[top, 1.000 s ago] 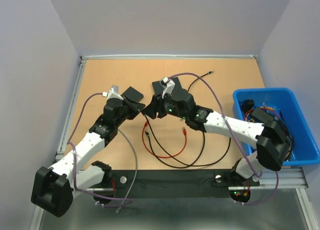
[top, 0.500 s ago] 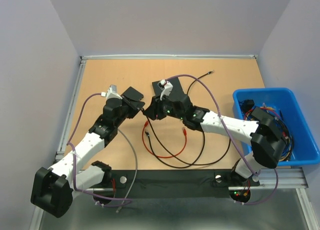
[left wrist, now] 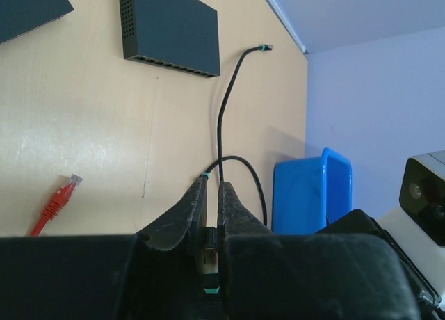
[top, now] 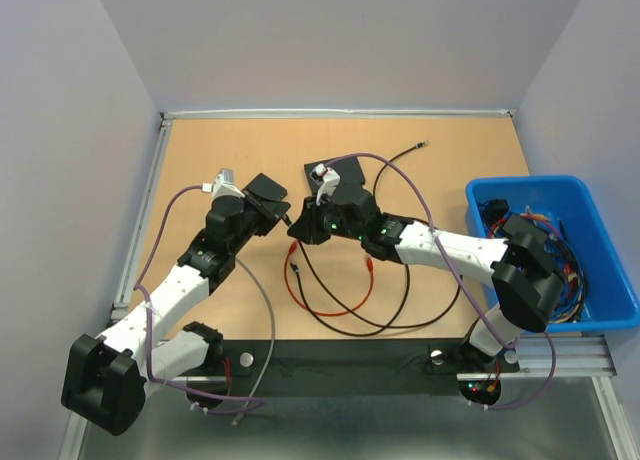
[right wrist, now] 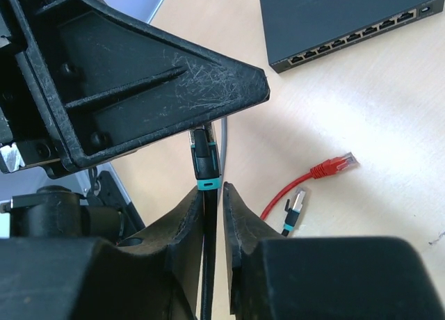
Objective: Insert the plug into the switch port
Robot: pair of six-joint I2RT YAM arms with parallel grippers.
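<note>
The left fingers (left wrist: 193, 210) are clamping the plug (right wrist: 205, 156), tip hidden; the right fingers (right wrist: 189, 212) are still part open around its cable (right wrist: 209, 207) beneath. The switch (right wrist: 341, 21) is lying apart, upper right.

Red cable (right wrist: 332, 166) and blue bin (top: 530, 182)

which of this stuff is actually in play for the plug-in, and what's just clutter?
In play:
- plug, pinched in the left gripper
- its black cable, with the right gripper still part open around it just below the plug
- switch

Lying about:
- red cable
- loose teal-banded plug
- blue bin
</note>
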